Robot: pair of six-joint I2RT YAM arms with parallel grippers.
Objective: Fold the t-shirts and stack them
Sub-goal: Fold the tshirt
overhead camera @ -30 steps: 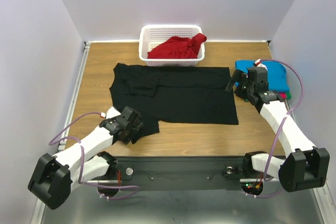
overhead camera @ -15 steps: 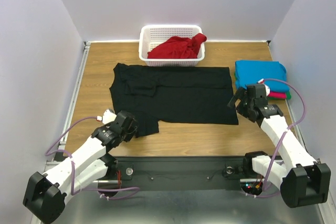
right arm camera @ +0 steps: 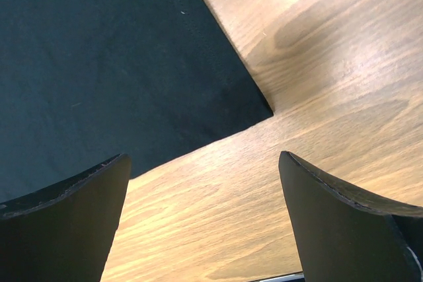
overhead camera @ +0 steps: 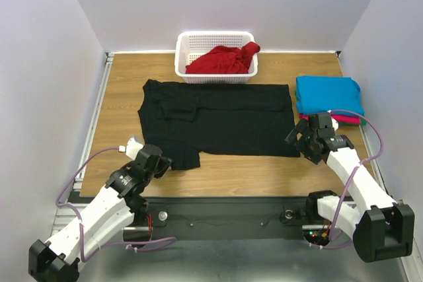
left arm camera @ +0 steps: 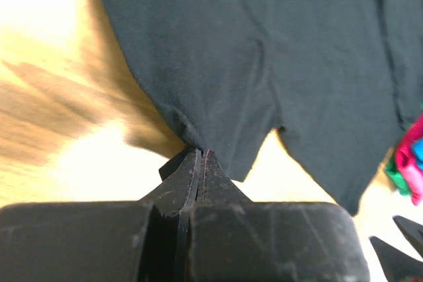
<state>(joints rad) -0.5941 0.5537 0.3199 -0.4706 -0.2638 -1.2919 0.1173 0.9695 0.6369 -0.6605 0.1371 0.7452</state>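
Note:
A black t-shirt [overhead camera: 218, 118] lies spread flat across the middle of the table. My left gripper [overhead camera: 166, 162] is shut on the edge of its near left sleeve [left arm camera: 198, 138], and in the left wrist view the jaws meet on a pinch of black cloth. My right gripper [overhead camera: 297, 139] hangs open just above the shirt's near right corner [right arm camera: 263, 109], with bare wood between its fingers [right arm camera: 73, 209]. A red t-shirt [overhead camera: 225, 59] lies crumpled in the basket. At the right edge sits a stack of folded t-shirts, turquoise-blue [overhead camera: 327, 94] over pink-red [overhead camera: 350, 120].
The white lattice basket [overhead camera: 182, 54] stands at the back, just beyond the black shirt's far edge. The folded stack sits close behind my right arm. Pale walls close in the table on the left, back and right.
My left gripper closed on the black sleeve and its arm drew back toward the near left. My right gripper moved from over the folded stack toward the near edge, to the shirt's near right corner.

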